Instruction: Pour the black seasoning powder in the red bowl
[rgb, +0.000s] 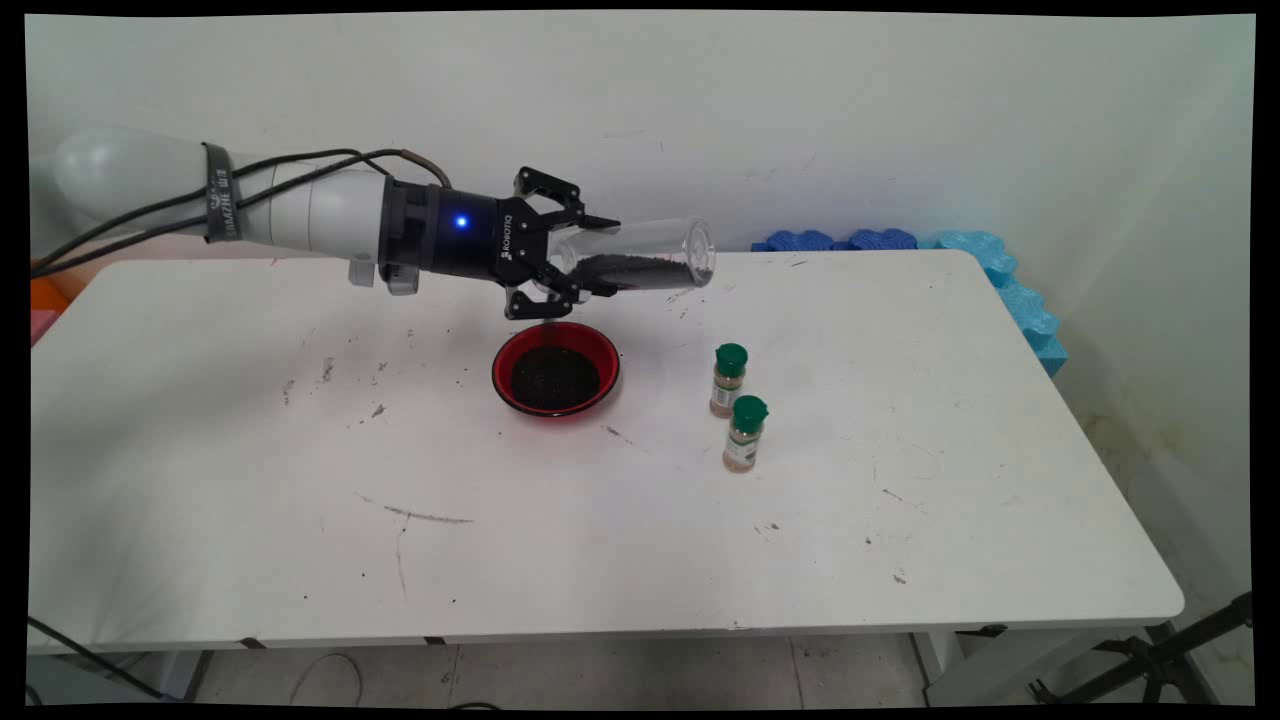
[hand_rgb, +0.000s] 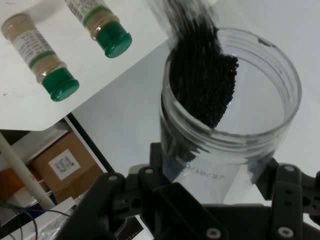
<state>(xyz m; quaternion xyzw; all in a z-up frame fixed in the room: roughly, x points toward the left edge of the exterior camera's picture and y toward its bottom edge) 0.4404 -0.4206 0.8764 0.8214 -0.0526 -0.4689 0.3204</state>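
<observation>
Clear jar (rgb: 640, 257) of black grains sideways in hand (rgb: 597, 257), above red bowl (rgb: 556, 370)

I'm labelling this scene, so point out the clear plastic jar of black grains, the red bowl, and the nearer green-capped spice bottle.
clear plastic jar (rgb: 650, 258), main view, side wall
red bowl (rgb: 504, 358), main view, left rim
nearer green-capped spice bottle (rgb: 745, 435), main view, body

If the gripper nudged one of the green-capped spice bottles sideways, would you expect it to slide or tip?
Probably tip: each spice bottle stands tall and narrow on the table. Once down, its round body would likely roll. They stand close together, so one might knock the other.
</observation>
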